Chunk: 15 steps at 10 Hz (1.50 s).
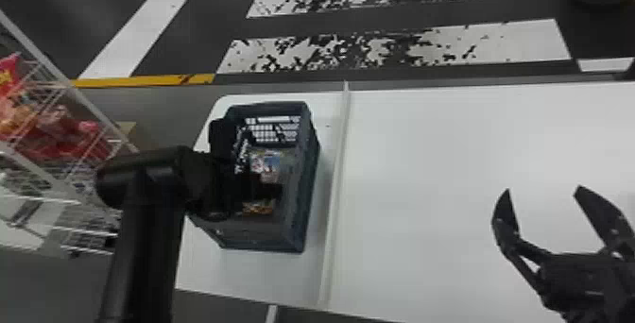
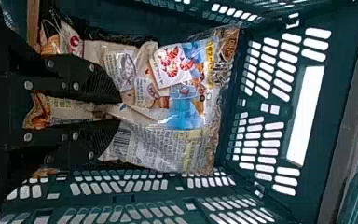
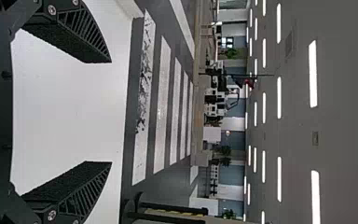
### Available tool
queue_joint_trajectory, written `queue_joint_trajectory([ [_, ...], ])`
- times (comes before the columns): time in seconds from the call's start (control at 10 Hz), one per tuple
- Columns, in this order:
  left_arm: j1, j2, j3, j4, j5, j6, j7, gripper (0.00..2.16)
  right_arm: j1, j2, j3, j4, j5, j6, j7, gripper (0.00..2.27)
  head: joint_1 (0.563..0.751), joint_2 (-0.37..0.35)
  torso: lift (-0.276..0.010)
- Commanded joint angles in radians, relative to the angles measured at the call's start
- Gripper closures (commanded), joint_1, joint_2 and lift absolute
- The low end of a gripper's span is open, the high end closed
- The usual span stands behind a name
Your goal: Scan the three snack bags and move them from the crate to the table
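The dark crate (image 1: 309, 171) stands on the left part of the white table (image 1: 449, 157). My left gripper (image 1: 270, 190) reaches down inside it, over the bags. In the left wrist view my left gripper (image 2: 119, 111) is shut on a snack bag (image 2: 182, 116) with a blue patch and a shrimp picture, its crinkled film pinched between the fingers. Part of another bag (image 2: 58, 42) lies behind the upper finger. The bags overlap, so I cannot tell their borders fully. To the right, my right gripper (image 1: 543, 190) is held over the table, open; the right wrist view shows this gripper (image 3: 111, 112) holding nothing.
A raised pale strip (image 1: 338, 180) runs across the table just right of the crate. On the far left stands a white wire rack (image 1: 61, 90) with red packages (image 1: 66, 133). Beyond the table lies a floor with white stripes (image 1: 401, 48).
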Motion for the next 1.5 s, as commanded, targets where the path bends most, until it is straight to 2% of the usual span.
queue_joint_trajectory([
  [0.0,0.04,0.001,0.033,-0.067,0.002,0.007,-0.011,2.01,-0.001,0.003,0.002,0.002,-0.01,0.0,-0.001,0.11,0.695,0.253,-0.062],
  [0.3,0.135,0.001,0.099,-0.231,0.006,0.037,-0.017,2.01,0.005,0.004,0.013,-0.007,-0.021,0.0,-0.001,0.11,0.695,0.278,-0.062],
  [0.5,0.184,-0.001,0.147,-0.325,0.031,0.037,-0.017,2.01,0.018,0.004,0.018,-0.019,-0.021,0.0,-0.003,0.11,0.695,0.301,-0.062],
  [0.9,0.242,-0.007,0.161,-0.437,0.042,0.031,-0.031,2.01,0.051,0.003,0.013,-0.044,-0.021,-0.034,-0.024,0.11,0.695,0.316,-0.062],
  [1.4,0.297,-0.018,0.187,-0.561,0.045,0.031,-0.023,2.01,0.068,0.003,0.008,-0.047,-0.021,-0.055,-0.027,0.11,0.695,0.298,-0.062],
])
